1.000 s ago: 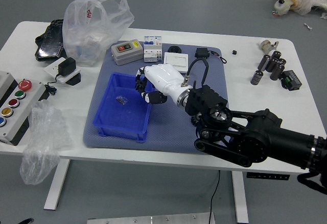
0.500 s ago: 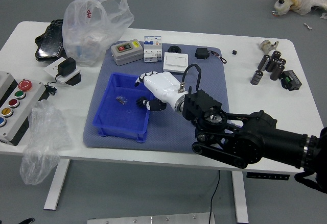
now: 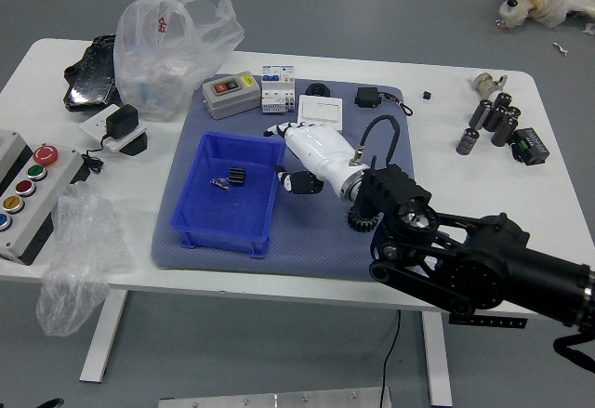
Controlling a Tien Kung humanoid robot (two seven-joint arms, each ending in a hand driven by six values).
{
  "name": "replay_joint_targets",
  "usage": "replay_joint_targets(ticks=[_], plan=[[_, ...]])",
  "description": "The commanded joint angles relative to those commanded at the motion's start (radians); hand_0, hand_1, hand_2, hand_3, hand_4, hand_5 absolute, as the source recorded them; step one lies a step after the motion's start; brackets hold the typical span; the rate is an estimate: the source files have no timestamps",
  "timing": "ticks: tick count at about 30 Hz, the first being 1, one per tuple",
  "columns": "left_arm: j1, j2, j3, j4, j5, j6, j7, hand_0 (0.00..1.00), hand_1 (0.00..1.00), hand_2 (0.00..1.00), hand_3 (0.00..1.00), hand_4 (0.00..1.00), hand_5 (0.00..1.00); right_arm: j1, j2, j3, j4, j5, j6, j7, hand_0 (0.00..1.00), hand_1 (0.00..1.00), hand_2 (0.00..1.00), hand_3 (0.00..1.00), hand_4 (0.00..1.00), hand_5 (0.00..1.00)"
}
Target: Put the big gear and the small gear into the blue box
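Small gear [image 3: 237,177] inside blue box [image 3: 223,218], left of right hand [image 3: 317,151], big gear [image 3: 362,221] beside its wrist, fingers [image 3: 301,183] parted, empty, arm bent.

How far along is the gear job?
Done, it seems: a small black ribbed piece, likely the small gear, sits in the blue box.
In hand: nothing visible; the right robot hand is open just right of the box.
Left: the larger black toothed gear, on the mat beside the right wrist, needs boxing.
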Motion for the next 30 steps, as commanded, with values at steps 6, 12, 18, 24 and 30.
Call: replay_joint_targets(ticks=[6, 12, 18, 24, 30], plan=[[0.006, 0.0, 0.003, 0.002, -0.007, 0.002, -0.005, 0.653, 0.593, 0.585, 0.732, 0.735, 0.632, -0.133, -0.108, 0.172, 0.133, -0.019, 0.087, -0.13, 0.436, 0.687, 0.832, 0.871, 0.798, 0.292], [0.011, -0.002, 0.012, 0.004, -0.02, 0.003, -0.013, 0.653, 0.593, 0.585, 0.733, 0.734, 0.631, -0.304, -0.156, 0.328, 0.184, 0.009, -0.019, -0.008, 0.452, 0.691, 0.811, 0.856, 0.8, 0.276], [0.017, -0.002, 0.008, 0.004, -0.016, 0.003, -0.011, 0.653, 0.593, 0.585, 0.733, 0.734, 0.631, -0.448, -0.191, 0.394, 0.217, 0.025, -0.089, 0.119, 0.453, 0.693, 0.815, 0.859, 0.828, 0.275], [0.01, -0.001, 0.008, 0.005, -0.012, 0.002, -0.014, 0.653, 0.593, 0.585, 0.732, 0.734, 0.631, -0.465, -0.195, 0.316, 0.204, 0.04, -0.065, 0.062, 0.449, 0.694, 0.825, 0.87, 0.819, 0.28], [0.01, -0.002, 0.005, 0.004, -0.008, 0.001, -0.011, 0.653, 0.593, 0.584, 0.73, 0.733, 0.63, -0.437, -0.207, 0.249, 0.193, 0.062, -0.065, 0.007, 0.438, 0.678, 0.82, 0.86, 0.79, 0.269]])
